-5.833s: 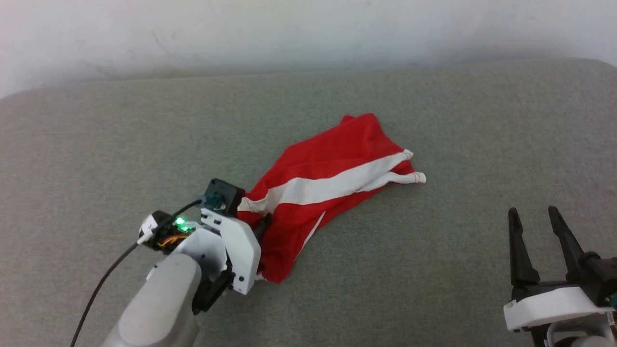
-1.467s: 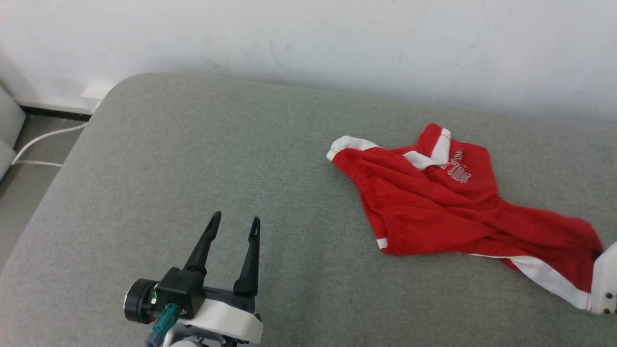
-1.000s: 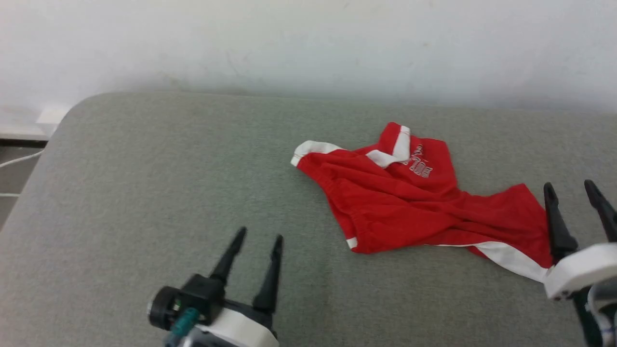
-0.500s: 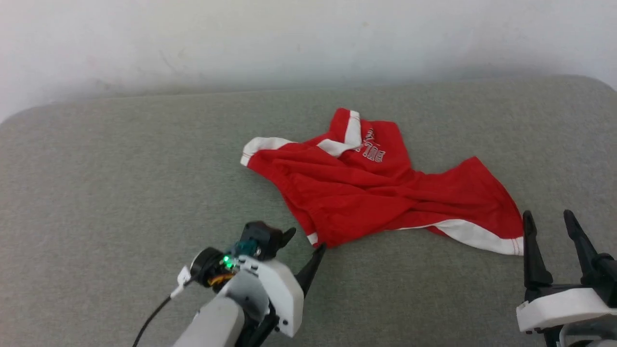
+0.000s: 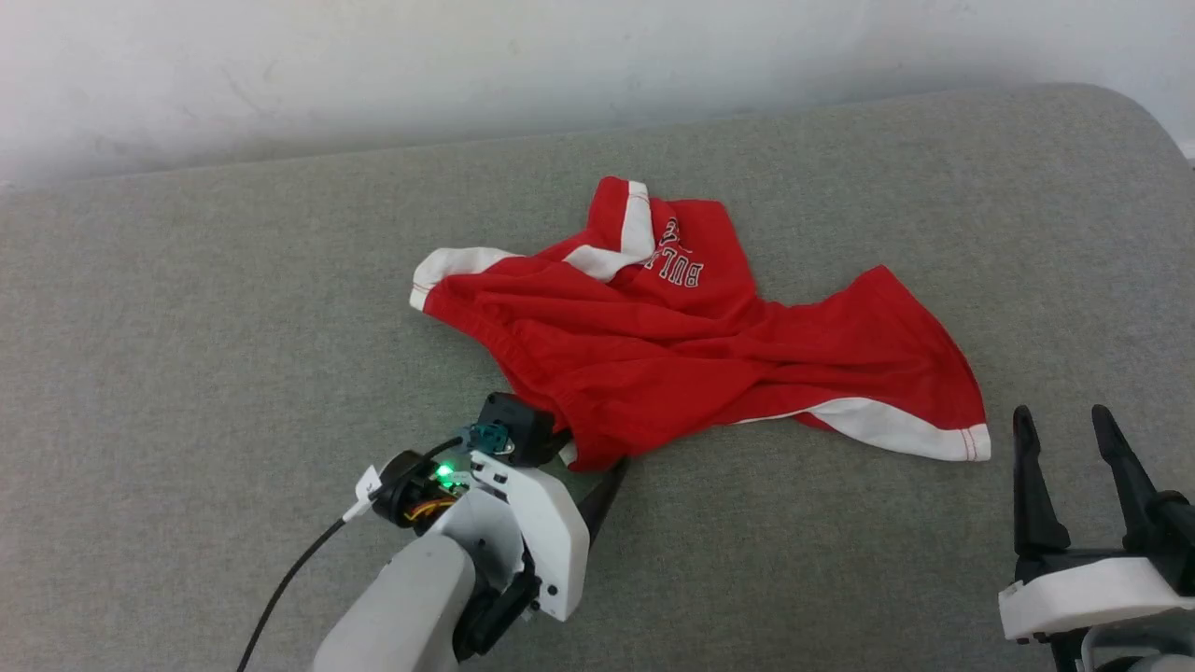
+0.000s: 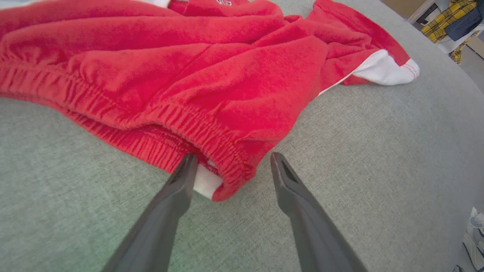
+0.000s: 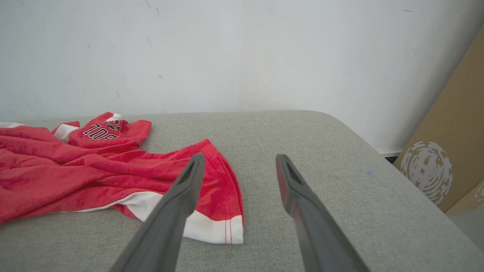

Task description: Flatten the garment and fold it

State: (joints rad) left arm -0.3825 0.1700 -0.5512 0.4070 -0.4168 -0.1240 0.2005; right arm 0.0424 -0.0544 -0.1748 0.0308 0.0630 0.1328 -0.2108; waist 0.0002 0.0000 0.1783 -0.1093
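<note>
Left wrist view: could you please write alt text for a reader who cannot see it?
The open left tool straddles the gathered waistband corner of the crumpled red shorts, which lie on a grey fabric surface. A white hem of the shorts lies at the upper right.

Shorts [image 6: 211,71]: red, crumpled, lying on grey pad [image 6: 378,158], not flattened.
Waistband [image 6: 124,124]: gathered, runs from left edge down to near corner at centre.
Left gripper [image 6: 232,160]: jaws spread wide, waistband corner between them, nothing clamped.
Fingers [image 6: 170,204]: left-hand tip against waistband edge, beside small white patch; right-hand tip just beside corner, contact unclear.
White hem [image 6: 385,70]: upper right, flat on pad.
Lettering [image 6: 224,2]: cut by top edge, unreadable.
Yellow plaid cloth [image 6: 446,19]: top right corner, beyond pad.
</note>
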